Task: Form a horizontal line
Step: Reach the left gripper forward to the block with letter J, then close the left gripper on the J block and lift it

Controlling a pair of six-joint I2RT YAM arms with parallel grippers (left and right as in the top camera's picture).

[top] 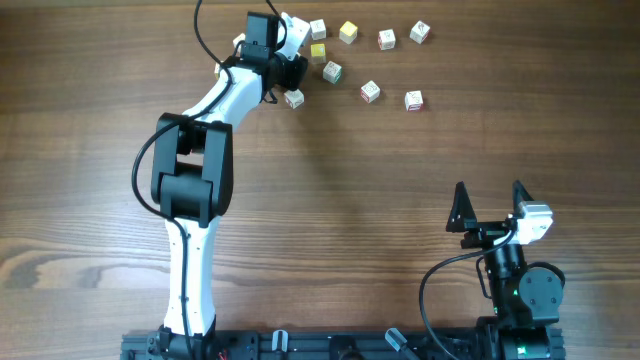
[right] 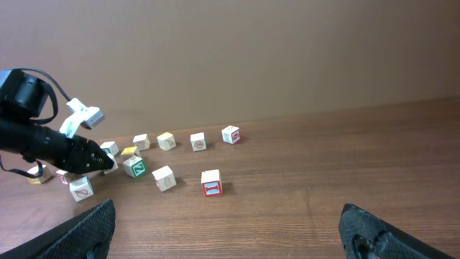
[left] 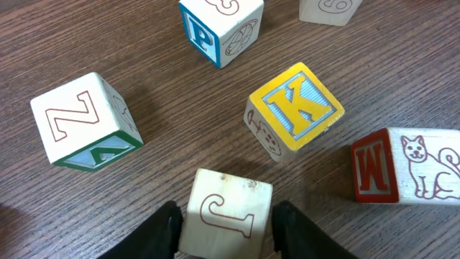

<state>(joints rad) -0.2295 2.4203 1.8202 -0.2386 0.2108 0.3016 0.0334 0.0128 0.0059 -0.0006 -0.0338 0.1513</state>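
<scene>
LINE STILL TO COME: We see the left arm [top: 215, 105] stretched from the near edge of the table [top: 90, 90] to its far edge, wrist bent down among the scattered cubes [top: 386, 39]. The left gripper [left: 228, 232] sets its jaws narrow on the J cube [left: 226, 208], one finger against each side. The horizontal line is not yet formed: the cubes lie loose and apart along the far edge. The right arm [top: 515, 280] sits folded at the near right corner, the right gripper [top: 489, 195] spread wide, holding nothing.
</scene>
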